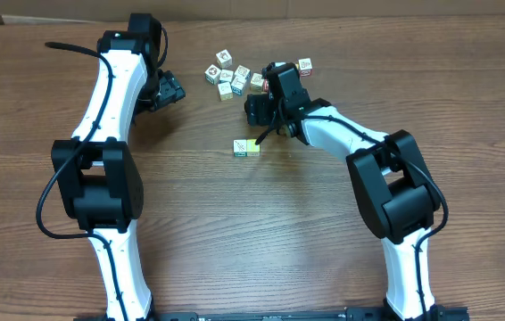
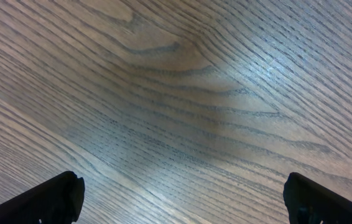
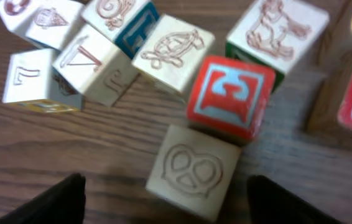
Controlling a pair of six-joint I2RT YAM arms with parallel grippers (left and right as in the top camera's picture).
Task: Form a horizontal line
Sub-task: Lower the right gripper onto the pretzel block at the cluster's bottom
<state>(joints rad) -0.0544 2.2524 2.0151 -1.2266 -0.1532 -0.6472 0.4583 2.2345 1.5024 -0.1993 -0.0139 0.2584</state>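
Got right pincer (image 3: 163,190) spread wide over the pile, gripping nothing; pretzel cube (image 3: 191,171) sitting between its fingers (image 3: 45,202), clear of both. Just ahead of the tips, touching that cube's far corner: red cube (image 3: 229,96), so expect a nudge there on closing. Further ahead and to either side, loose cluster (image 1: 239,73) packed tight, little finger room between neighbours, table's far edge near beyond it. Behind the pincer, back toward the robot and well apart from the pile: horizontal line (image 1: 246,147), looks like only two cubes so far, white-green and pale yellow, touching edge to edge, though too small in overhead to swear by. Judging partway done: at least one more cube to fetch and butt against an end. Plenty of bare table (image 1: 306,232) around both ends of the row for a set-down. Far off to the side, left pincer (image 2: 182,190) fully spread over bare wood, holding nothing, out of the way.
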